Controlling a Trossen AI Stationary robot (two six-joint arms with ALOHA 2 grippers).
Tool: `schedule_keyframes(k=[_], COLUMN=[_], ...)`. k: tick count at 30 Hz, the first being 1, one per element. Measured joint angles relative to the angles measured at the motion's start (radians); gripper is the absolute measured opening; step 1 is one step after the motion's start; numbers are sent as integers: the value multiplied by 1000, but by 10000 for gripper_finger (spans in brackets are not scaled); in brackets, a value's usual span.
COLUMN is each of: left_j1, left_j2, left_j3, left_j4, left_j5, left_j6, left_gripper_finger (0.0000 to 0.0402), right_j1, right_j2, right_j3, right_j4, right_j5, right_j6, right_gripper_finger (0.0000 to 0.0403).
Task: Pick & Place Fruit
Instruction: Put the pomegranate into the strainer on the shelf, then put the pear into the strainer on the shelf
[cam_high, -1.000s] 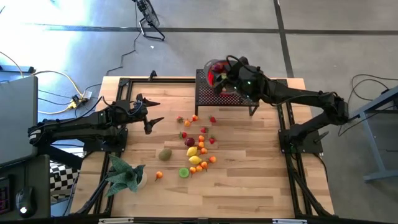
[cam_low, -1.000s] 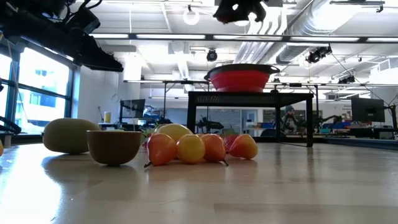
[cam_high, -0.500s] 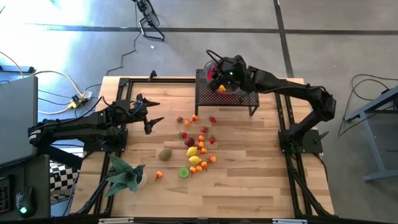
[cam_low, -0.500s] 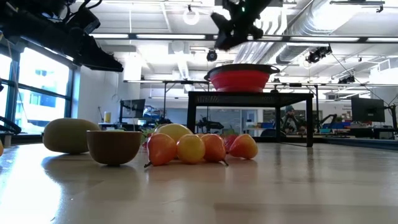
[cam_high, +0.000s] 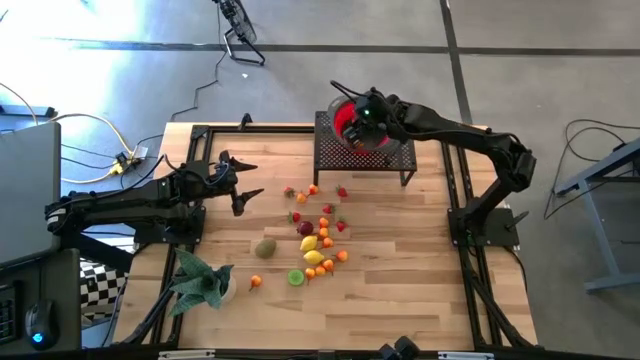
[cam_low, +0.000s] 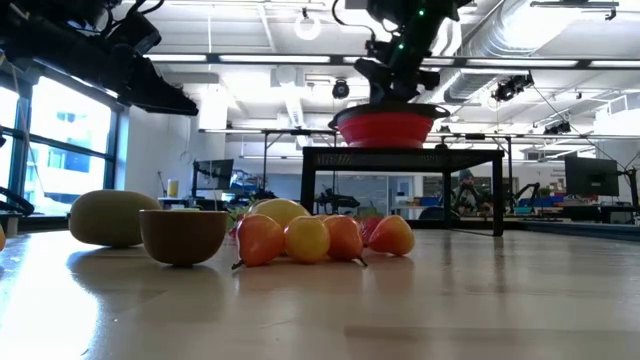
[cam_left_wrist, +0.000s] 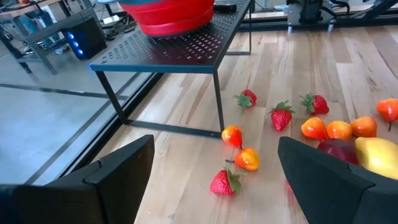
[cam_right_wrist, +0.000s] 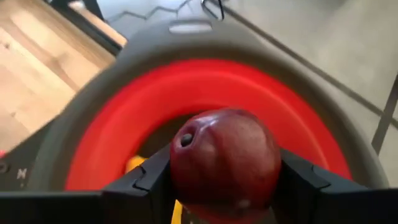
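A red bowl (cam_high: 347, 122) with a grey rim sits on a black perforated stand (cam_high: 330, 153) at the far edge of the wooden counter (cam_high: 400, 290). A green leafy plant (cam_high: 200, 280) lies near the counter's front left corner. Cables (cam_high: 95, 125) trail across the grey floor (cam_high: 520, 60) beyond.

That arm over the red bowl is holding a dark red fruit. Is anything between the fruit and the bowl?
Nothing visible. The right gripper holds the dark-red plum between its fingers directly above the red bowl on the black mesh stand. A bit of yellow fruit already lies in the bowl, off to one side.
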Motion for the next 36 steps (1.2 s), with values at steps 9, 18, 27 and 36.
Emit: schedule_keyframes(k=[9, 18, 27, 36], left_j1=[0, 0, 0, 0], left_j2=[0, 0, 0, 0], left_j3=[0, 0, 0, 0], left_j4=[0, -1, -2, -5], left_j5=[-1, -5, -5, -5], left_j6=[0, 1, 1, 2], left_gripper_finger=[337, 337, 337, 337], right_j1=[-19, -18, -6, 4], right_j2=[0, 0, 0, -7], right_j3=[0, 0, 0, -2], right_j4=[-68, -69, -69, -70], right_j5=[-28, -69, -11, -52], right_j6=[12, 7, -19, -17], right_gripper_finger=[196, 198, 246, 288])
